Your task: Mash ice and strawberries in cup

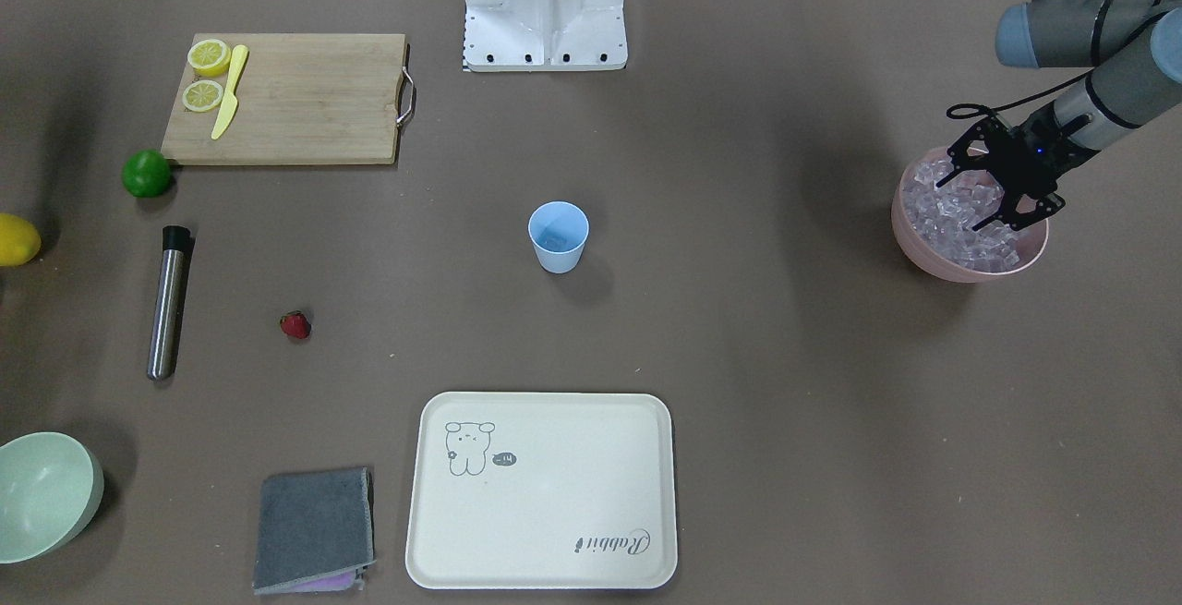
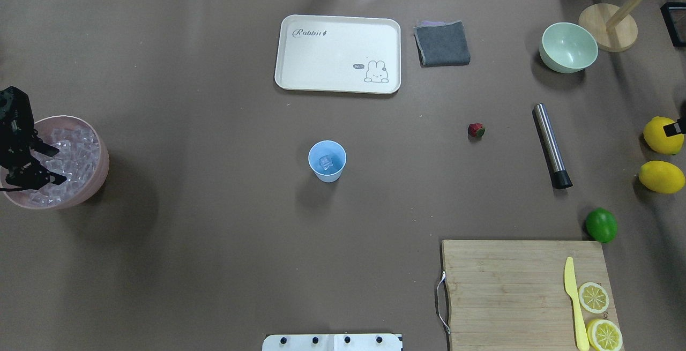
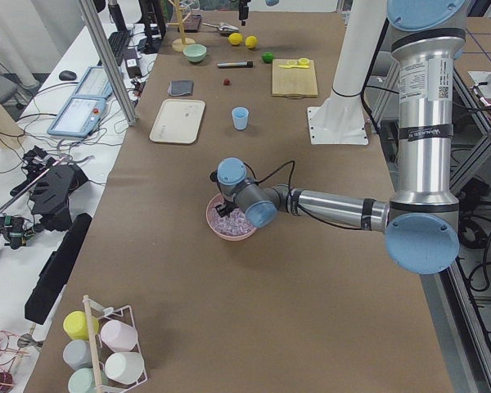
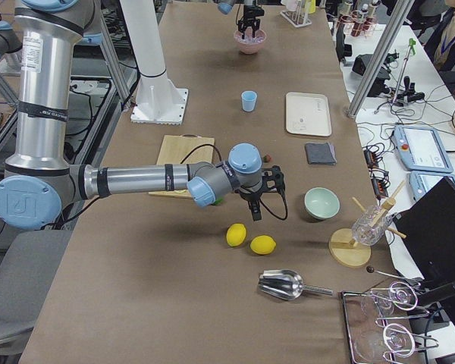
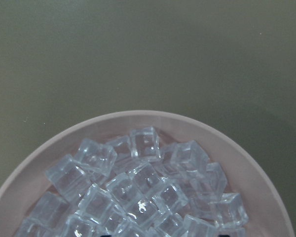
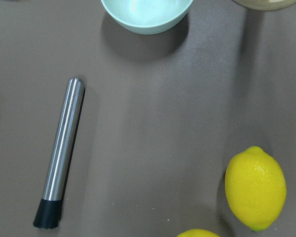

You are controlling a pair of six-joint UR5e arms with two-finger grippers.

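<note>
Overhead exterior: left gripper (image 2: pixel 60 166) sits over the pink bowl (image 2: pixel 104 169) at the table's left end. Jaws are wide apart, tips down just above the ice (image 5: pixel 143 182), and nothing is held that I can see. Cup (image 2: pixel 327 174) is mid-table, well apart from the bowl, with one cube (image 2: pixel 325 163) inside. Strawberry (image 2: pixel 476 130) lies on the table right of the cup, not in it. Steel muddler (image 2: pixel 551 144) lies further right, untouched. Right gripper (image 4: pixel 259 199) hangs by the lemons (image 2: pixel 661 177) at the right end. Only a sliver of it shows overhead, so I can't tell how far open it is.

Risks as I see them:
- Cubes look slick and tightly packed. Closing into the pile could pinch two, or squirt one over the rim.
- A corner grip on a cube likely slips on the long carry to the cup.
- Cup looks light and nothing holds it. A finger clipping the rim at release could tip it and spill the cube.
- Strawberry is small and rounded, so it may roll out of a pinch.
- Muddler force on an unbraced cup could skid or topple it.
</note>
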